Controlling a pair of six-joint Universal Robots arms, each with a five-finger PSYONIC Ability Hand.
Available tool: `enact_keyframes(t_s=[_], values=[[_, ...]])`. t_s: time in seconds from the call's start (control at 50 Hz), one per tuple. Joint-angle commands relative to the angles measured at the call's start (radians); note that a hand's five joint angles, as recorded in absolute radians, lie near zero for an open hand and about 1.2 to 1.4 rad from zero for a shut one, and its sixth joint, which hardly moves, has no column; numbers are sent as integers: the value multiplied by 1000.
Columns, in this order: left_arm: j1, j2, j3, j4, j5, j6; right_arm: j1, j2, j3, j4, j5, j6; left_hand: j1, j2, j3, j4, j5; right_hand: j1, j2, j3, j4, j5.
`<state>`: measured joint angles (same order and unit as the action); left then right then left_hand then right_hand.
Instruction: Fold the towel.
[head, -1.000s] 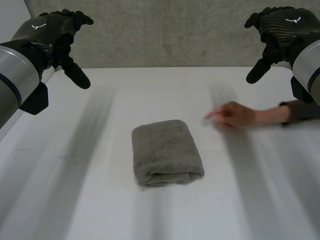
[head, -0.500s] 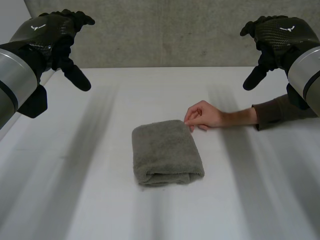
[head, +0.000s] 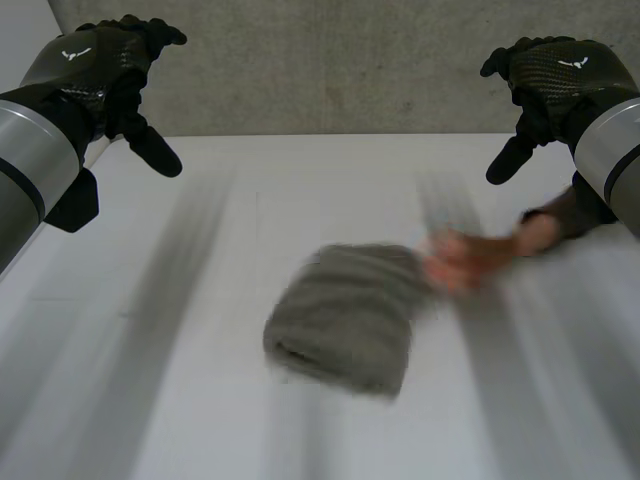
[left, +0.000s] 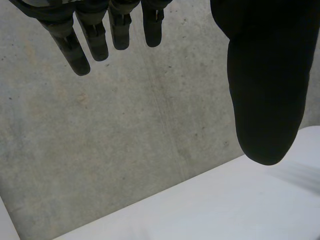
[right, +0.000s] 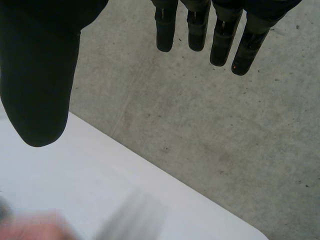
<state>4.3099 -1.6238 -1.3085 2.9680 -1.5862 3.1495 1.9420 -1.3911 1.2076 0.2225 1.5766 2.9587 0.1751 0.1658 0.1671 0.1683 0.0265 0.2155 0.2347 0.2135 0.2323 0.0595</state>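
Left hand (head: 100, 70) and right hand (head: 550, 75) hang at 10 and 2 o'clock, fingers straight, empty; I confirm this in both wrist views. Head view adds the folded towel (head: 345, 315) at the table (head: 150, 380) centre, a person's hand (head: 455, 262) at its 2 o'clock corner, and white emblems (head: 77, 53) on both hands' backs.

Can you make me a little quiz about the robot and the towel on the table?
1. True or false: the left robot hand is up above the white table and is not touching the towel.
2. What is next to the towel's edge? A) a cup B) a person's hand C) a spoon
3. Fill in: the right robot hand has its fingers ____ and holds nothing.
Key: 1 true; 2 B; 3 open.
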Motion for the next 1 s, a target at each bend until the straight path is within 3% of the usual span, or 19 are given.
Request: enact_keyframes(t_s=[0.02, 1.0], values=[[4, -1, -2, 0, 2, 0, 0, -6, 0, -2, -1, 0, 0, 10, 8, 7, -26, -41, -60, -39, -58, -60], [-4, -22, -35, 68, 15, 9, 6, 0, 10, -12, -7, -3, 15, 24, 23, 22, -11, -41, -60, -39, -58, -60]])
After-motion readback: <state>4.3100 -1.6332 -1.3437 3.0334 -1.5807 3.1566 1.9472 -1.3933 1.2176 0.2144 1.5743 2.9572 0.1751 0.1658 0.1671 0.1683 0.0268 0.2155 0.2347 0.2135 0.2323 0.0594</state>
